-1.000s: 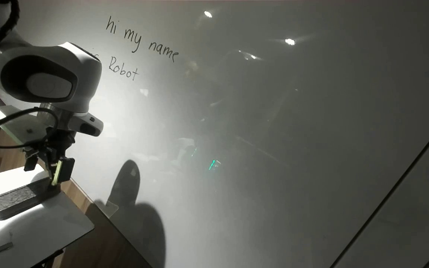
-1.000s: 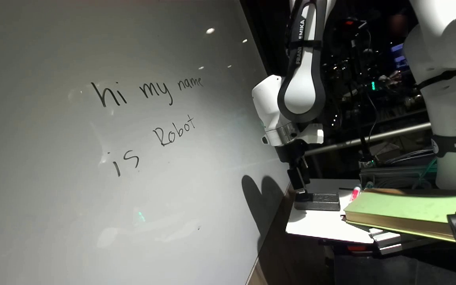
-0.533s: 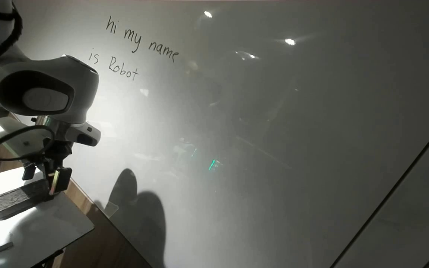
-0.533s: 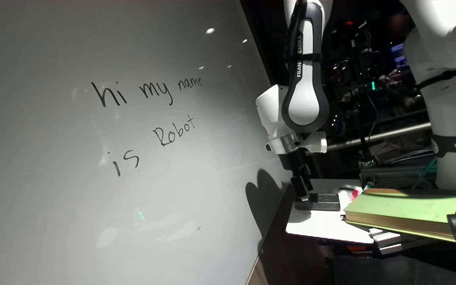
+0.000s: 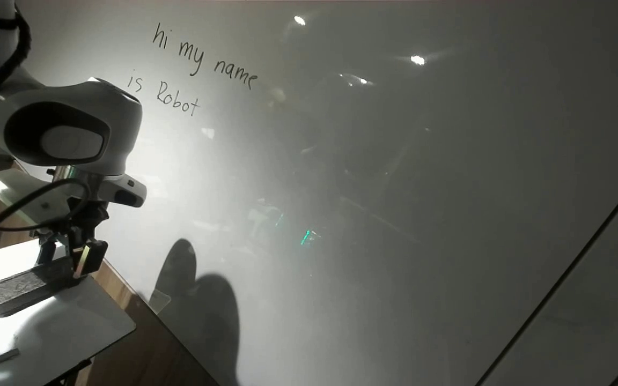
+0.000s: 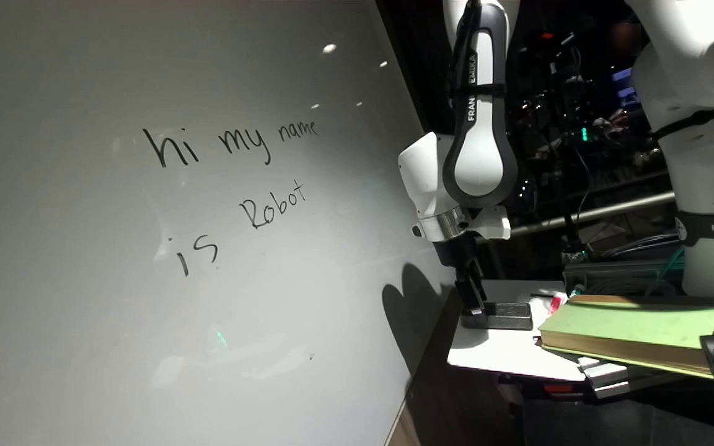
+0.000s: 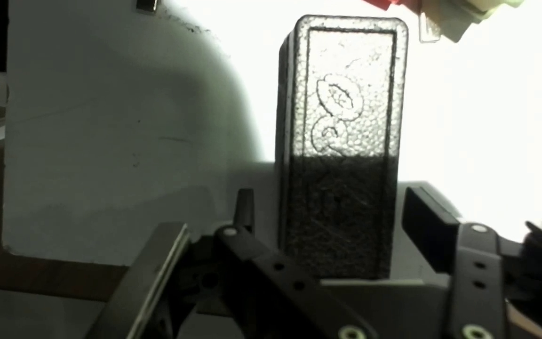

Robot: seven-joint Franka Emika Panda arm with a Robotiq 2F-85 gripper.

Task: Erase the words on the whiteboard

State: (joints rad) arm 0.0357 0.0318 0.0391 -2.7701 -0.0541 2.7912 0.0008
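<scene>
Wrist view looks down past my gripper point(image 7: 333, 214) onto a dark eraser point(image 7: 341, 141) lying lengthwise between my fingers point(image 7: 428, 230). I have them spread somewhat wider than the eraser: a strip of the white surface point(image 7: 125, 141) shows along both its long sides, broader on the left of that picture and thin on the right, so I straddle the eraser without a grip on it. The half nearer my gripper lies in shade; the far half is brightly lit.

Both exterior views put my fingers down close to the end of the eraser that is nearest the whiteboard point(image 5: 373, 177), with the rest of its length reaching away from the board. It lies flat on the surface, and near its other end are a marker point(image 6: 556, 303) with a red end and a green book point(image 6: 636, 328).

As for the words point(image 5: 197, 65), they are up on the whiteboard, higher than my gripper in both exterior views and well apart from it. I can read two lines in thin dark strokes, "hi my name" and, under that, "is Robot". My gripper is down beside the board's lower edge, near it but apart from it, and a dark shadow point(image 5: 210, 327) falls on the whiteboard close by.
</scene>
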